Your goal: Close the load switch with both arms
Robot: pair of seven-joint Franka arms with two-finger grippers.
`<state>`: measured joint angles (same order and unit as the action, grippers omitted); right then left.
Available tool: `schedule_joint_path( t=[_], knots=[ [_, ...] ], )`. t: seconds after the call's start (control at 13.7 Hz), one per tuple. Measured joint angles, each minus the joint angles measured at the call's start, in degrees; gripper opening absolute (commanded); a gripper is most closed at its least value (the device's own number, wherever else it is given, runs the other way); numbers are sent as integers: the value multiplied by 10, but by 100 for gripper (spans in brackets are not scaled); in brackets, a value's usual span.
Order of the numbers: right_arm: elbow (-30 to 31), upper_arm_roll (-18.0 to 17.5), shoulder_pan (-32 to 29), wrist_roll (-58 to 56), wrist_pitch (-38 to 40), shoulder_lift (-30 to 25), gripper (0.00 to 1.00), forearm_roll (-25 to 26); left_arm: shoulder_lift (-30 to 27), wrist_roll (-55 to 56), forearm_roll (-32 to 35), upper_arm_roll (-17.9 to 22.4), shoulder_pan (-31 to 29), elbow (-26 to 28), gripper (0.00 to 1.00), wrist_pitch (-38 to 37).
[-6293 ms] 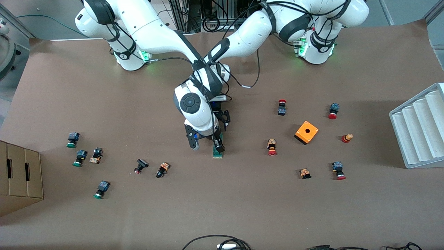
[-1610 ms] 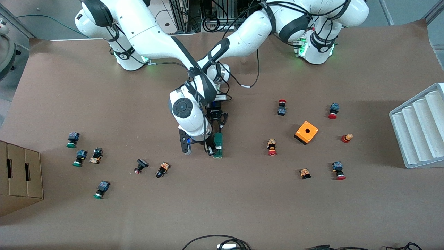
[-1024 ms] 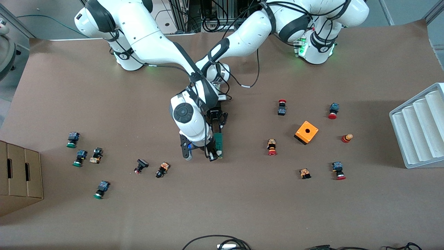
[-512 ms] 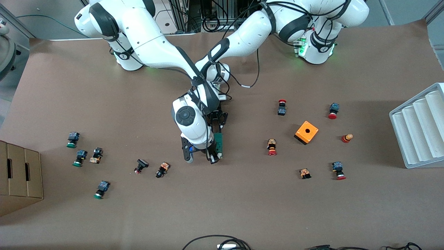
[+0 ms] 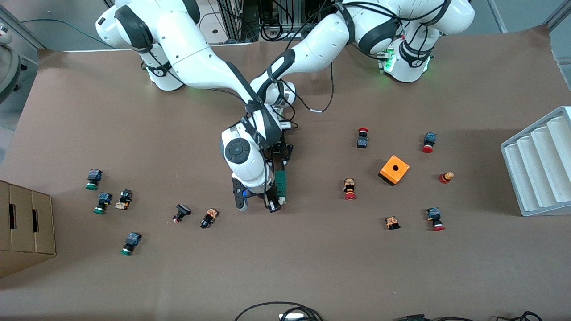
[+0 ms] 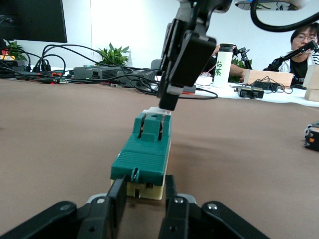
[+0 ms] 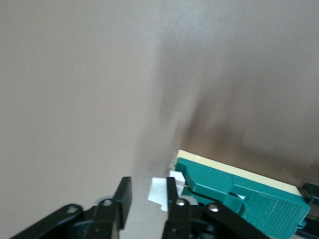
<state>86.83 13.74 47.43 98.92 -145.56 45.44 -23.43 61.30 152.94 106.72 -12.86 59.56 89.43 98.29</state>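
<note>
The load switch (image 5: 281,183) is a narrow green block on a cream base, lying mid-table. It fills the left wrist view (image 6: 144,159) and shows in the right wrist view (image 7: 239,191). My left gripper (image 5: 281,171) (image 6: 144,201) is shut on the end of the switch farther from the front camera, one finger on each side of the cream base. My right gripper (image 5: 273,204) (image 7: 148,199) is open at the nearer end. One of its fingers (image 6: 169,97) rests against the small white handle (image 6: 158,110) (image 7: 159,191); nothing is between its fingers.
An orange box with a hole (image 5: 394,170) and several red push buttons lie toward the left arm's end. Several green and black push buttons lie toward the right arm's end. A cardboard box (image 5: 26,227) and a white ribbed tray (image 5: 542,160) stand at the table's ends.
My right gripper came off the top of the switch, moved beside it, and then slid to the handle end nearer the front camera. My left gripper has closed on the switch and hardly moved.
</note>
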Motion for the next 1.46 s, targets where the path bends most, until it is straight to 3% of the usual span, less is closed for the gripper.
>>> schedule_joint_path(
  t=[0.22,0.37,0.44,0.66,1.02,1.46],
  knots=[
    [-17,1,-21,-31,49,-29,100,0,0,0,0,0,0,0,44,0],
    [-20,3,-38,-84,118,-75,100,0,0,0,0,0,0,0,92,0],
    [-19,4,-48,-116,162,-103,100,0,0,0,0,0,0,0,100,0],
    [-11,7,-92,-226,293,-192,100,15,0,0,0,0,0,0,100,0],
    [20,8,-175,-445,470,-326,100,86,0,0,-2,-1,-1,-2,100,0],
    [90,7,-315,-795,529,-454,100,155,-15,-23,-46,-8,0,-16,100,0]
  ],
)
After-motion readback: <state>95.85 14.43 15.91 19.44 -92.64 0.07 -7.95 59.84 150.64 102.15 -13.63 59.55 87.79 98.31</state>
